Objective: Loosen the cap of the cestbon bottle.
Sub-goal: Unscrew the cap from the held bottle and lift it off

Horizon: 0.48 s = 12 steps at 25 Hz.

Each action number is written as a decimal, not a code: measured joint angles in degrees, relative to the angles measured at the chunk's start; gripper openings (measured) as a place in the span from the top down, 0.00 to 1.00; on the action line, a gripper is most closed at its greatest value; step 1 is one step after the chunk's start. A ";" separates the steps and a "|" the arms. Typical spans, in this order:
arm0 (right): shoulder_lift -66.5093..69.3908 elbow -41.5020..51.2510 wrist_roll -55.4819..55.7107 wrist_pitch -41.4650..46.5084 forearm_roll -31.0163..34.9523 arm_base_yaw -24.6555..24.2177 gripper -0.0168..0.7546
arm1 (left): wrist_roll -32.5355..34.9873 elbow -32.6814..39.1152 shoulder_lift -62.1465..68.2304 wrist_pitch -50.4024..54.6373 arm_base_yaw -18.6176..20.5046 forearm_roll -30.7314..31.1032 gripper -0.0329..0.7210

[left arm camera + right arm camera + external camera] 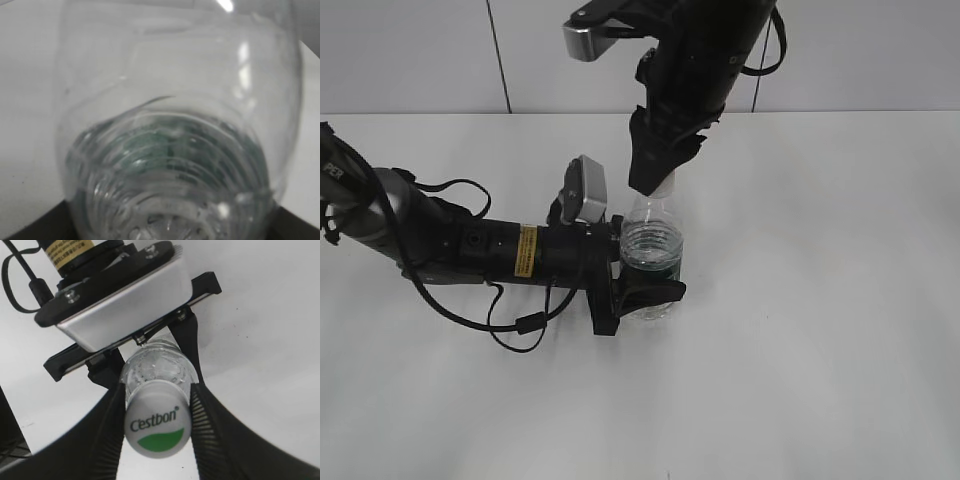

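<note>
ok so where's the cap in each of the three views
Exterior view: mostly hidden; a white sliver of the cap shows under the right gripper, centre.
Left wrist view: not in it.
Right wrist view: bottom centre, between the right gripper's fingers.
Shared landmark: the cestbon bottle.
</note>
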 joint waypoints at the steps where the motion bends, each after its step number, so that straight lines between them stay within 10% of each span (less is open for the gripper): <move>1: 0.00 0.00 -3.50 0.00 0.10 0.00 0.58 | 0.00 0.00 0.00 -0.06 0.00 0.19 0.42; 12: 0.00 0.00 -21.99 0.31 0.36 0.00 0.59 | -0.05 -0.01 0.00 -0.59 0.05 1.55 0.42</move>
